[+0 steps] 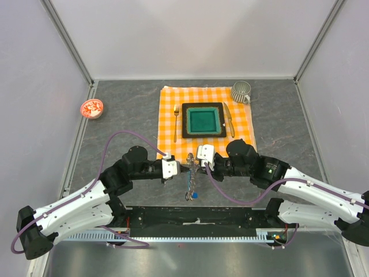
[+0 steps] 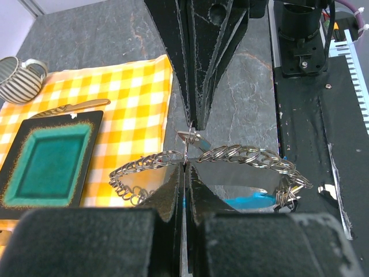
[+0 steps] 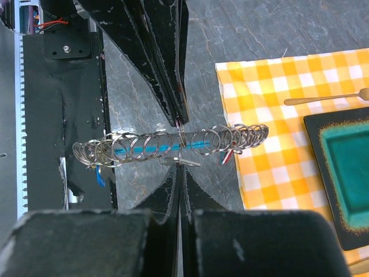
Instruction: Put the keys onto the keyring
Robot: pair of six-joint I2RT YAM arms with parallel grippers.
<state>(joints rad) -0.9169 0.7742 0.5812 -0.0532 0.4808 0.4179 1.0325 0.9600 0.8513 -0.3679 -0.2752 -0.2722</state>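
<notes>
Keyring (image 3: 138, 147) pinched mid-chain by left gripper (image 2: 184, 166), just near of checked cloth (image 1: 173, 98); right gripper (image 3: 180, 170) clamped on small key (image 3: 180, 162) touching it.

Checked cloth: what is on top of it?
A dark square plate, fork, knife, and a striped mug at its corner. The right arm covers part of its near edge.
</notes>
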